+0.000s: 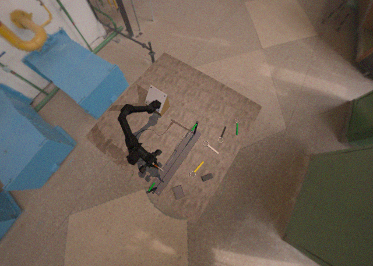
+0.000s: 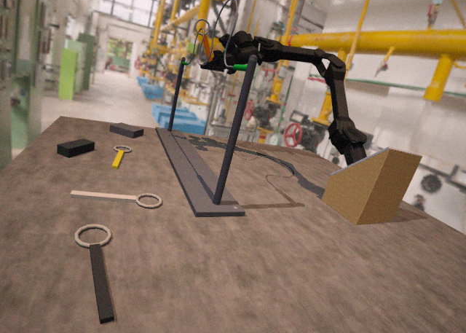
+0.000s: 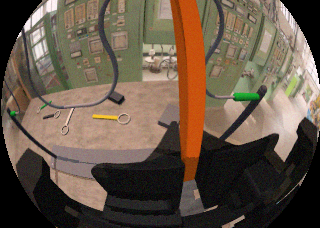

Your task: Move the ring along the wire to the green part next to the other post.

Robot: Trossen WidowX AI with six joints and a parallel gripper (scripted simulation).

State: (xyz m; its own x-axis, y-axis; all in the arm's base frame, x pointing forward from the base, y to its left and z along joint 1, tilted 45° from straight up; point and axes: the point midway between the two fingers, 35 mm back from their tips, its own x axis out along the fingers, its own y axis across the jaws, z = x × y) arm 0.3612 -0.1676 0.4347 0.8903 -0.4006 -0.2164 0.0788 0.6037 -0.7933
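My gripper (image 1: 153,163) (image 3: 178,126) is shut on the orange handle (image 2: 206,46) (image 3: 192,88), which rises from the fingers. The ring (image 2: 202,20) is at the handle's upper end, around the upper part of the wire's smaller hump near the far post (image 2: 175,96); whether it touches the wire cannot be told. In the wrist view the ring is almost wholly cut off at the top. The grey wire (image 3: 116,70) bends on both sides of the handle. Green parts (image 1: 151,187) (image 1: 194,127) (image 2: 239,67) (image 3: 246,96) adjoin the posts. The near post (image 2: 235,130) is thicker in view.
The posts stand on a grey base strip (image 2: 180,175). Loose rings with yellow (image 1: 199,166), pale (image 1: 213,148), black (image 1: 223,132) and green (image 1: 236,128) handles lie beyond it, with two dark blocks (image 1: 207,177) (image 1: 178,192). A wedge-shaped box (image 2: 372,190) stands near the arm's base.
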